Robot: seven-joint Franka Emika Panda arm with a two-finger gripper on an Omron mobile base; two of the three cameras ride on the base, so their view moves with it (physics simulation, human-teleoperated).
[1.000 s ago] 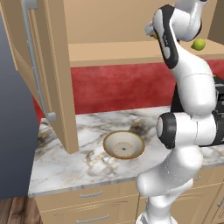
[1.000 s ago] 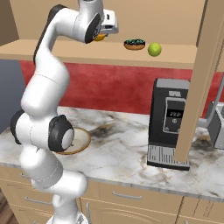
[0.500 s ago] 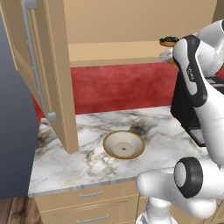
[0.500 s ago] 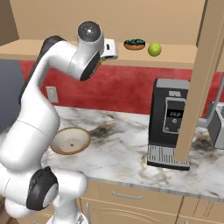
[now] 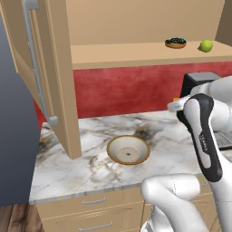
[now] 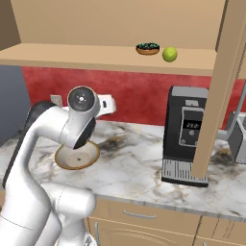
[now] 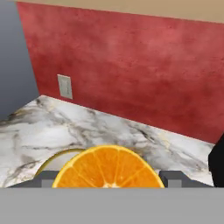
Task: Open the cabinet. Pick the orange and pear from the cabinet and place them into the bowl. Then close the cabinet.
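Observation:
The orange point(image 7: 109, 168) fills the bottom of the hand view, its cut-looking face toward the camera, and my gripper point(image 7: 109, 180) is shut on it. A sliver of the orange point(image 5: 176, 99) shows at the gripper point(image 5: 174, 104), which hangs above the counter to the right of the bowl point(image 5: 128, 149) and behind it. The bowl's rim point(image 7: 51, 160) peeks out beside the fruit, and my arm partly covers the bowl point(image 6: 77, 156). The cabinet point(image 5: 136, 54) stands open. On its shelf lies the pear point(image 5: 205, 45), also seen as the pear point(image 6: 169, 54).
A donut with dark icing point(image 5: 175, 43) sits left of the pear. The open left door point(image 5: 47, 77) hangs over the counter's left end, and the right door point(image 6: 216, 96) hangs in front of a black coffee machine point(image 6: 187, 134). A wall outlet point(image 7: 65, 86) is on the red backsplash.
The arm has come down from the cabinet shelf with the orange and now holds it low over the counter, near the bowl.

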